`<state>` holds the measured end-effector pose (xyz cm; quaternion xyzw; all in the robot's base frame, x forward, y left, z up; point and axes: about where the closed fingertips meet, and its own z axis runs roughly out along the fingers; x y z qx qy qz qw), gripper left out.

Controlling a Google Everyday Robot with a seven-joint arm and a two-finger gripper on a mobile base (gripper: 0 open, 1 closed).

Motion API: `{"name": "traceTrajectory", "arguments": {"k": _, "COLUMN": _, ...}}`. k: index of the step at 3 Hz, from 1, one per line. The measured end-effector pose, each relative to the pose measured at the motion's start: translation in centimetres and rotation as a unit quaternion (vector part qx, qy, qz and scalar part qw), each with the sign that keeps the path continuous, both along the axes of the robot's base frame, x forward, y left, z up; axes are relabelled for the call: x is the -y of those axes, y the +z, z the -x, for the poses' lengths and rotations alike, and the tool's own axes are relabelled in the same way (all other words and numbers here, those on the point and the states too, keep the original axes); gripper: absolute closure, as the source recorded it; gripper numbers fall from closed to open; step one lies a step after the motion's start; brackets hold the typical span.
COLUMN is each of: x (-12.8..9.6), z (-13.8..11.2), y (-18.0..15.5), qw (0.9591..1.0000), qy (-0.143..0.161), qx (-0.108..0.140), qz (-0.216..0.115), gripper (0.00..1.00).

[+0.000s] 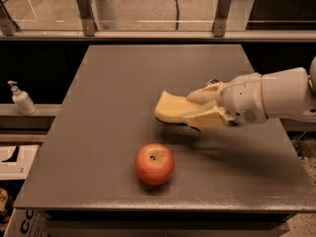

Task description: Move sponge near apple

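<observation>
The pale yellow sponge (170, 107) hangs a little above the grey table (118, 83), held at its right end by my gripper (193, 108), which is shut on it. The arm reaches in from the right edge. The red-orange apple (154, 163) sits on the table near the front, just below and slightly left of the sponge, apart from it. A small bit of a silver-blue can (213, 82) shows behind the gripper; the rest is hidden.
A white pump bottle (21, 98) stands on a ledge left of the table. A glass rail with metal posts (85, 11) runs behind the table's far edge. The table's front edge lies just below the apple.
</observation>
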<state>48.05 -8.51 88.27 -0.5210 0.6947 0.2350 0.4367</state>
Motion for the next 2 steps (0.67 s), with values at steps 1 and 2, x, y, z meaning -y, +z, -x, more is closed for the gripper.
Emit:
{"name": "traceTrajectory", "arguments": {"k": 1, "x": 0.3, "z": 2.5, "y": -0.4, "qw": 1.0, "qy": 0.006, "qx": -0.008, "qz": 0.001, "gripper": 1.0}}
{"name": "traceTrajectory", "arguments": {"k": 2, "x": 0.4, "z": 4.6, "y": -0.9, "qw": 0.9998, "qy": 0.014, "qx": -0.012, "qz": 0.002, "gripper": 1.0}}
